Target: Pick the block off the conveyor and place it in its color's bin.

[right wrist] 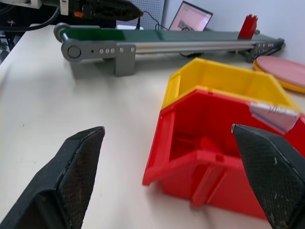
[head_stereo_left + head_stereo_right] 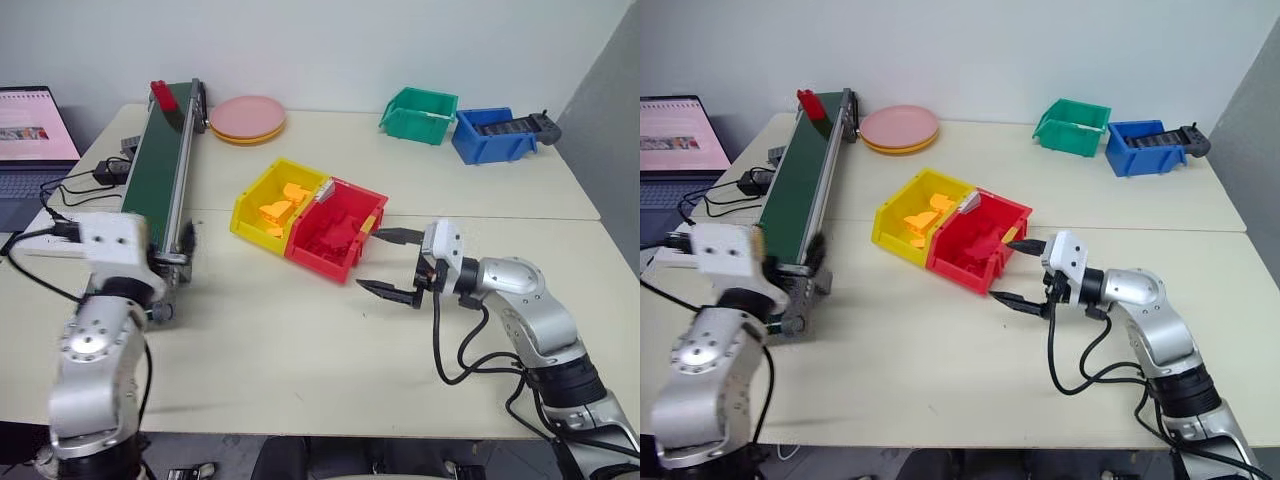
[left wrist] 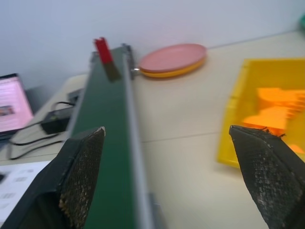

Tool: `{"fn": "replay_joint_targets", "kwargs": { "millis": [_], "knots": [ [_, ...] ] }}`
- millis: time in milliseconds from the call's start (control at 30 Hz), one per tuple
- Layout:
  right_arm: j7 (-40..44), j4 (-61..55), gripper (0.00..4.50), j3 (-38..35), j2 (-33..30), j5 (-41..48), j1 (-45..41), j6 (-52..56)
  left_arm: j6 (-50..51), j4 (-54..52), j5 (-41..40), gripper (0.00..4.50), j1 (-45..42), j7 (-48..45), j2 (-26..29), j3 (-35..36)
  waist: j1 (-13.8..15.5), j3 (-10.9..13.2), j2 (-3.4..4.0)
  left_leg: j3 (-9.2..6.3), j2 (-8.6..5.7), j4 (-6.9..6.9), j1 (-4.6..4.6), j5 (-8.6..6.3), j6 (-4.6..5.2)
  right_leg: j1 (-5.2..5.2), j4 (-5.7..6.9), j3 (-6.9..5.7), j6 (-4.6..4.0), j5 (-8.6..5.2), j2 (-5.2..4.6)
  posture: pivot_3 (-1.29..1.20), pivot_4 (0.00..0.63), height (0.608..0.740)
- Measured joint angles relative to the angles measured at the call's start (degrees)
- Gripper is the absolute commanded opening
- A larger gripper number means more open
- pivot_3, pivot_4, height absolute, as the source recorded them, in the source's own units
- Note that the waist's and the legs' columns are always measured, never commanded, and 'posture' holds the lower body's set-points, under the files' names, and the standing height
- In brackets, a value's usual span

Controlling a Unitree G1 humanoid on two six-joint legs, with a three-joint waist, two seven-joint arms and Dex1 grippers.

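**Block at far end of conveyor; both grippers empty and spread**

The block (image 2: 162, 95) stands upright on the belt at the far end of the conveyor (image 2: 160, 170), close to the end roller. Nothing touches it. In the left wrist view it appears red and upright at the belt's far end, with a pink plate (image 3: 172, 58) stacked on a yellow one on the table just beside that end.

The left gripper (image 3: 176, 181) is above the near end of the conveyor, pointing along the belt toward the block. Its fingers (image 3: 78, 176) stand wide apart and hold nothing. The block is well apart from it, the full belt length away.

The right gripper (image 2: 388, 263) is low over the table, just beside the front of the bin (image 2: 335, 228), pointing at it. Its fingers (image 1: 76, 176) are spread wide with nothing between them.

The bin sits mid-table, touching a yellow bin (image 2: 276, 203) on its conveyor side. Red pieces lie inside the bin; orange-yellow pieces lie inside the yellow one. A pale label shows at the rim where the two meet.

A green bin (image 2: 420, 114) and a blue bin (image 2: 492, 135) stand at the far right of the table, well apart from the others. A laptop (image 2: 32, 135) is open beyond the conveyor's left side, with cables running near it.
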Motion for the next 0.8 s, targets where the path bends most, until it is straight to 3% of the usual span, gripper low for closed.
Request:
{"fn": "replay_joint_targets", "kwargs": {
  "millis": [267, 800],
  "knots": [
    [2.4, 1.3, 4.5, -1.6, 0.1, 4.9, -13.0, 6.4, 6.8, -0.2, -0.6, 4.34, -1.4, 1.5, 3.0, 1.3, 0.0, 0.1, 0.02, -0.08, 0.02, -0.06, -0.02, 0.0, 0.0, -0.01, -0.08, -0.08, -0.01, 0.01, 0.0, 0.0, 0.15, 0.74],
    [8.4, 3.1, 4.5, -0.6, -2.2, 5.2, -13.4, 9.8, 9.9, -2.0, -2.9, 4.34, 1.5, 2.6, 1.5, 2.2, 0.2, 0.1, 0.03, -0.02, -0.05, -0.09, -0.13, -0.01, 0.0, -0.03, -0.25, -0.1, 0.02, 0.03, -0.15, 0.0, 0.15, 0.74]
  ]
}}
